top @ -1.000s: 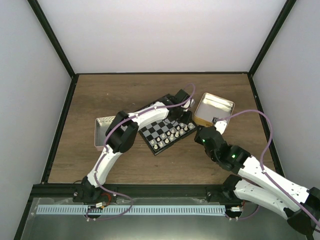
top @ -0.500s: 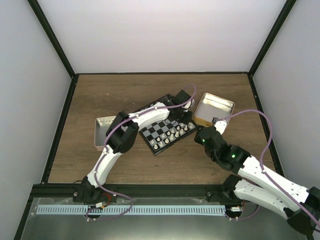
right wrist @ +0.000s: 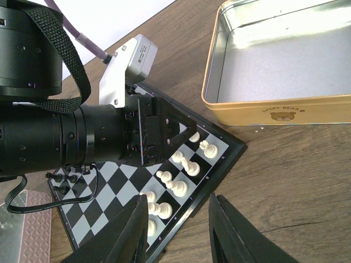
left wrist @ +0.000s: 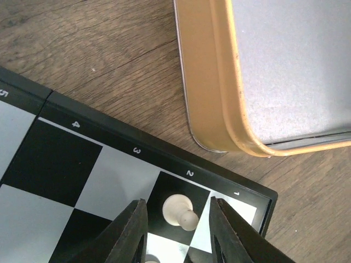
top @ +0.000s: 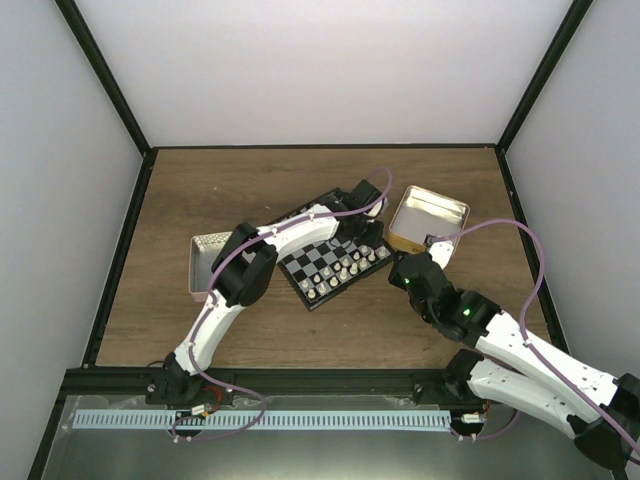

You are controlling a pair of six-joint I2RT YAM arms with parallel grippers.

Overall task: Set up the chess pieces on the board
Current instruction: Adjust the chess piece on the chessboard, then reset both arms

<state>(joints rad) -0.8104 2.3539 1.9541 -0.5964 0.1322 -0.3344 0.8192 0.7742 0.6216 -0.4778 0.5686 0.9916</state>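
The board lies tilted mid-table, and several white chess pieces stand in two rows along its near right side. My left gripper is over the board's right corner. In the left wrist view it is open, its fingers astride a white pawn on a black edge square with a gap on each side. My right gripper hovers open and empty above the board's near right edge, close to the white pieces.
A gold tin sits open just right of the board's corner, close to the left gripper. A pink tin lies left of the board. A few black pieces stand at the board's far side.
The left gripper has shifted slightly over the board's right corner and its jaws have moved a little. The right arm has stayed still.
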